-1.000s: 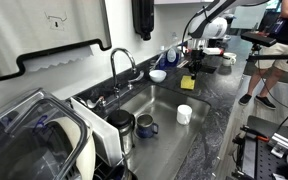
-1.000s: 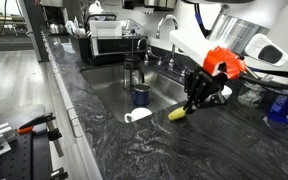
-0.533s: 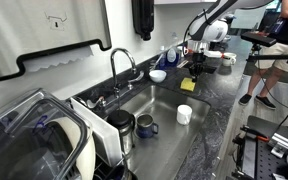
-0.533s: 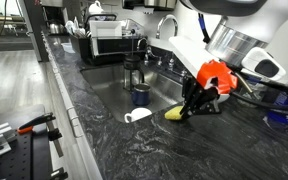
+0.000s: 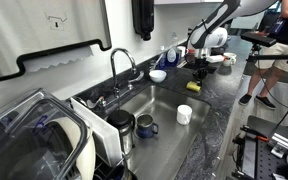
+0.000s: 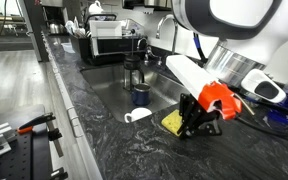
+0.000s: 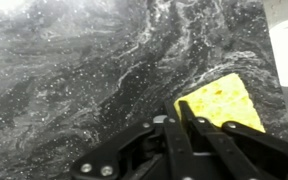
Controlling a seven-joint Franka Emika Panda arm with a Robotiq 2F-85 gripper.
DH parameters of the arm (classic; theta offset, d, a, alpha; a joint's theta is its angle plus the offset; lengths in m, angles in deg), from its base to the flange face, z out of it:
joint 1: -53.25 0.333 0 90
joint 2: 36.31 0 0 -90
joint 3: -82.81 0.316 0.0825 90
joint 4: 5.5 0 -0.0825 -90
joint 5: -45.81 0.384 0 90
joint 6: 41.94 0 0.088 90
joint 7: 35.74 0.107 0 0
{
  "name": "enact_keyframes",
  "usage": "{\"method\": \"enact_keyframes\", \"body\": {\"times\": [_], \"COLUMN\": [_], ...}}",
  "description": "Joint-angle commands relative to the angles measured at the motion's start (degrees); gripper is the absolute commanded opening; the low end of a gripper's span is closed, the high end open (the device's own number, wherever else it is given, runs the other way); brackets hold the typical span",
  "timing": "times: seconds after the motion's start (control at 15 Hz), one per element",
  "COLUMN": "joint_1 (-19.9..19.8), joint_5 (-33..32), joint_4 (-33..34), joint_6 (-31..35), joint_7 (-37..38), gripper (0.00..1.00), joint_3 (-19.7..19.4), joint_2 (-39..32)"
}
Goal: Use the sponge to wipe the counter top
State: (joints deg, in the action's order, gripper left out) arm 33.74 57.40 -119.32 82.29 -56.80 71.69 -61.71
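The yellow sponge [image 7: 229, 100] lies flat on the dark, veined counter top [image 7: 74, 80], just beside the sink edge. It also shows in both exterior views [image 6: 171, 121] [image 5: 192, 86]. My gripper [image 7: 181, 103] has its fingers closed together on the sponge's near edge and presses it down onto the stone. The gripper shows low over the counter in both exterior views [image 6: 187, 128] [image 5: 195, 78]. Most of the sponge sticks out past the fingertips.
The steel sink [image 5: 159, 105] holds a white cup [image 5: 184, 114] and a blue mug [image 5: 147, 127]. A faucet [image 5: 119, 65] and a small white bowl [image 5: 158, 75] stand behind it. A dish rack [image 6: 109, 40] sits at the sink's far end. A person stands at the counter's end [image 5: 269, 50].
My gripper has come down and moved along the counter with the sponge. The sponge hung tilted from the fingers before; now it lies flat on the stone.
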Motion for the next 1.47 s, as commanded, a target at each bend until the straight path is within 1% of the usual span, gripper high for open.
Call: {"method": "enact_keyframes", "body": {"times": [0.0, 0.2, 0.47, 0.67, 1.0, 1.4], "joint_1": [-0.10, 0.00, -0.62, -1.17, -2.24, -1.80], "joint_5": [-4.77, -9.11, -14.59, -16.76, -13.96, -12.07], "joint_4": [-0.93, -1.06, -0.85, 0.08, 2.61, 5.34], "joint_6": [2.63, 3.60, 4.61, 6.17, 8.74, 8.09], "joint_7": [1.53, 3.12, 5.07, 6.52, 7.05, 6.89], "gripper": [0.02, 0.02, 0.02, 0.02, 0.02, 0.02], "joint_3": [-0.82, -1.88, -4.21, -5.44, -3.84, -1.27], "joint_2": [-0.35, -0.04, -0.05, -1.49, -4.43, -5.91]}}
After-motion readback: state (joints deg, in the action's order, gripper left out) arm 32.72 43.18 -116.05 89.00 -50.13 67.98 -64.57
